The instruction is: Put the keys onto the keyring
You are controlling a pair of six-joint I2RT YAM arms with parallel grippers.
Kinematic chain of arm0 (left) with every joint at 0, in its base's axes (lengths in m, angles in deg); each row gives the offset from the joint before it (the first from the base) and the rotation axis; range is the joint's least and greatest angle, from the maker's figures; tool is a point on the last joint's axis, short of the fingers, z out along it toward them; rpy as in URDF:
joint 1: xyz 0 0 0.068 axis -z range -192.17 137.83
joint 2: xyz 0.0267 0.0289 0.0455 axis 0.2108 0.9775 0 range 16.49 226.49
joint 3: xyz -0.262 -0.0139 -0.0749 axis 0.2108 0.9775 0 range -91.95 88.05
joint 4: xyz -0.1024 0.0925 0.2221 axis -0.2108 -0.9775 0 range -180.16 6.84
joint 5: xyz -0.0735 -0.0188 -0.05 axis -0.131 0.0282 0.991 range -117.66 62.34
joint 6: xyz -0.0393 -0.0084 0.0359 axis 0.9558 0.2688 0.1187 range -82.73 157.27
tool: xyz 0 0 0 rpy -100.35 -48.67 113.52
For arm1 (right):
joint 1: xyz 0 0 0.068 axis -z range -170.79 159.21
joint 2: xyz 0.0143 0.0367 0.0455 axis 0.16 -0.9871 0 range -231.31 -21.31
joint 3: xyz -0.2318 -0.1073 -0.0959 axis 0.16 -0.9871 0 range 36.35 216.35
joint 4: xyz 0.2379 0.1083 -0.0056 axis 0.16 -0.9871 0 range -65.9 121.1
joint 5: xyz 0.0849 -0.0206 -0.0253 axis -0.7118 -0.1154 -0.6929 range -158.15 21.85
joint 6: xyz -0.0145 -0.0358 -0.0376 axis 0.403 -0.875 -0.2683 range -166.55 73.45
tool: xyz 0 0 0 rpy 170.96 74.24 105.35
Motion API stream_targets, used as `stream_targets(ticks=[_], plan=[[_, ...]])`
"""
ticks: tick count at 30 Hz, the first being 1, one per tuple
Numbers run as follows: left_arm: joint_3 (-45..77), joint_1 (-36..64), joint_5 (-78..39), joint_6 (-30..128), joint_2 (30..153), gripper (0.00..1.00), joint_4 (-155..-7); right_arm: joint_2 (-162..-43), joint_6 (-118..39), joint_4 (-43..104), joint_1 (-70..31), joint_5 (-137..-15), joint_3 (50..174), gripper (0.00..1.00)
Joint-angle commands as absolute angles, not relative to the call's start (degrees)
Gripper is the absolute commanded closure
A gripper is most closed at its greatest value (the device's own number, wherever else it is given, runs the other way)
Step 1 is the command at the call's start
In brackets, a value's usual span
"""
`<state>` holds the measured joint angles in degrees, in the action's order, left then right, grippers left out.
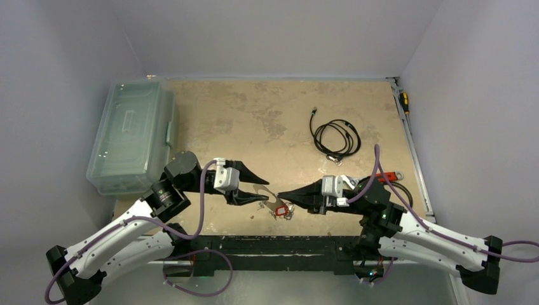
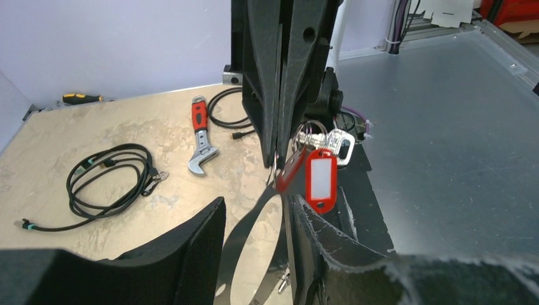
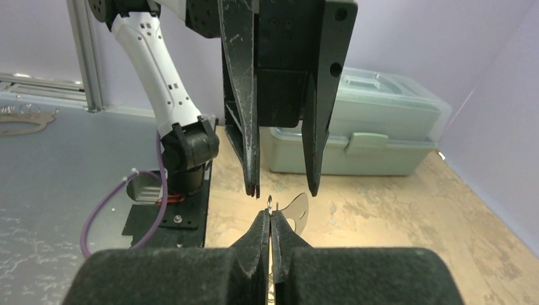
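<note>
I count one keyring [image 1: 271, 202]. It is up off the table near the front edge, between the two arms, held by my right gripper, with the open fingers of my left gripper [image 1: 267, 190] around it. Those fingers stand about a third open, and the loop lies between them. Just beside it are the keys [image 2: 321, 178], a single bunch in which I make out two red tags and several silver keys on a small ring. The bunch dangles at the tip of my right gripper [image 3: 270, 219], whose fingers are pressed fully together on a thin bit of wire.

The left wrist view alone shows the tags face-on, and the loop's opening runs between its own fingers. The right wrist view hides the bunch and shows only the pinched wire and a pale sliver of the loop.

Farther out, the overhead view gives me two coiled black cables [image 1: 335, 136], one red-handled wrench [image 1: 388, 176], one yellow-handled screwdriver [image 1: 404, 101] at the right rail and one clear plastic box [image 1: 130, 136] at the left.
</note>
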<state>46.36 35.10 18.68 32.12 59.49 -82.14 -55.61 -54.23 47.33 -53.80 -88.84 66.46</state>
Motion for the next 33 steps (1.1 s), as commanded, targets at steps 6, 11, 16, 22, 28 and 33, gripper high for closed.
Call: stream_targets(ticks=[6,11,16,22,28,33], plan=[[44.7,35.0,22.9,33.7,62.0,0.61,-78.7,-58.9,-58.5,41.8,-54.1,-91.0,74.5,1.00],[45.2,35.4,23.6,33.7,62.7,0.62,-78.8,-59.7,-60.1,39.4,-54.1,-91.3,76.6,1.00],[45.7,35.9,23.4,33.2,63.2,0.69,-78.9,-60.3,-59.8,39.5,-54.1,-91.8,77.1,1.00],[46.1,36.4,22.9,32.4,63.7,0.73,-79.2,-60.8,-59.6,39.8,-54.1,-92.4,77.5,1.00],[46.3,36.9,22.2,31.1,64.1,0.99,-80.1,-61.2,-59.6,39.5,-54.1,-92.8,78.5,1.00],[47.0,37.0,20.3,30.9,62.4,1.00,-79.2,-60.5,-59.3,40.4,-54.1,-90.4,78.5,1.00]])
